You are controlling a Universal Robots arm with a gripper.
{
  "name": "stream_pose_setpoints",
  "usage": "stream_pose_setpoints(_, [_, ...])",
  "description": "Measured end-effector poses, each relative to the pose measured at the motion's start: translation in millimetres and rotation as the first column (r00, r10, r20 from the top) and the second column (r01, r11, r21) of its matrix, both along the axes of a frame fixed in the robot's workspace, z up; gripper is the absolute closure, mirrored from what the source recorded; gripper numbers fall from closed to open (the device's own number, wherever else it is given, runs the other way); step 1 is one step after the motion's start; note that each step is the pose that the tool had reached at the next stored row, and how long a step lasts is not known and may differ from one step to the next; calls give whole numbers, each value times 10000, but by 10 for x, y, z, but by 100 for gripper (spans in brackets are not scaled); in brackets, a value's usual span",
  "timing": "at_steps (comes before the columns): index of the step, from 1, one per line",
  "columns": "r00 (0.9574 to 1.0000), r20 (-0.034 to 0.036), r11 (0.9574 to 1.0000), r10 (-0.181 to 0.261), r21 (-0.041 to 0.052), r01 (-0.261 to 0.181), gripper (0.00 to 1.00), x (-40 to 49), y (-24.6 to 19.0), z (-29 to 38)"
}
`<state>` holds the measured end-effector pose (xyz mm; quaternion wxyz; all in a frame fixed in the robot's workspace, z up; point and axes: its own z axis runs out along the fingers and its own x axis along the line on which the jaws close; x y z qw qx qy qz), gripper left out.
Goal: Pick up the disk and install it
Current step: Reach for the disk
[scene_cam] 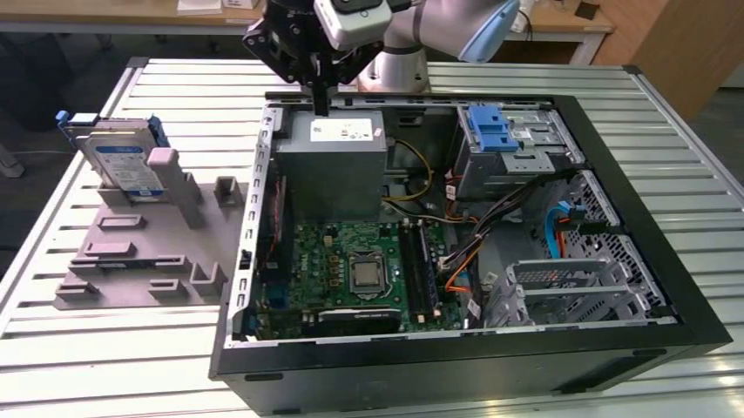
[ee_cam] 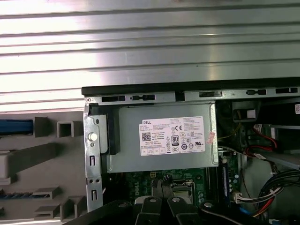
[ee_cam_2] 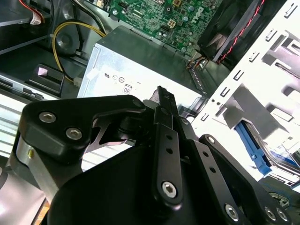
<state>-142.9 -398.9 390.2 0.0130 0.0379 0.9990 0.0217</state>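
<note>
1 gripper (scene_cam: 320,109), jaws pressed together and empty, is hovering above the power supply (scene_cam: 337,148); the disk (scene_cam: 122,161) is standing in the grey rack (scene_cam: 139,261), well apart, at the exterior view's left. Risk: unopened jaws knocking the disk over.

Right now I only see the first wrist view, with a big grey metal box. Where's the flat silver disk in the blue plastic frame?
Observer: In the exterior view the silver disk stands upright in a grey plastic holder, on the exterior view's left, outside the black computer case.
Operator: Is the gripper holding anything?
Observer: No. In the second wrist view the black gripper is shut, nothing between its tips.
</note>
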Motion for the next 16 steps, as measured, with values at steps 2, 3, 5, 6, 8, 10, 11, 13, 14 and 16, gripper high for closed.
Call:
stream_pose_setpoints(2, [10000, 0, 10000, 0, 0, 0, 89, -4, 0, -1])
stream_pose_setpoints(3, [10000, 1, 10000, 0, 1, 0, 89, -6, 0, -1])
stream_pose_setpoints(5, [10000, 0, 10000, 0, 0, 0, 89, -10, 0, -2])
stream_pose_setpoints(6, [10000, 0, 10000, 0, 0, 0, 89, -12, 0, -2])
stream_pose_setpoints(8, [10000, 0, 10000, 0, 0, 0, 89, -15, 0, -3])
stream_pose_setpoints(10, [10000, 0, 10000, 0, 0, 0, 89, -19, 0, -3])
stream_pose_setpoints(11, [10000, 0, 10000, 0, 0, 0, 89, -20, 0, -4])
stream_pose_setpoints(13, [10000, 0, 10000, -1, 0, 1, 89, -75, 0, -17])
stream_pose_setpoints(14, [10000, 0, 10000, -1, 0, 1, 89, -77, 0, -18])
stream_pose_setpoints(16, [10000, 0, 10000, -1, 0, 1, 89, -81, 0, -18])
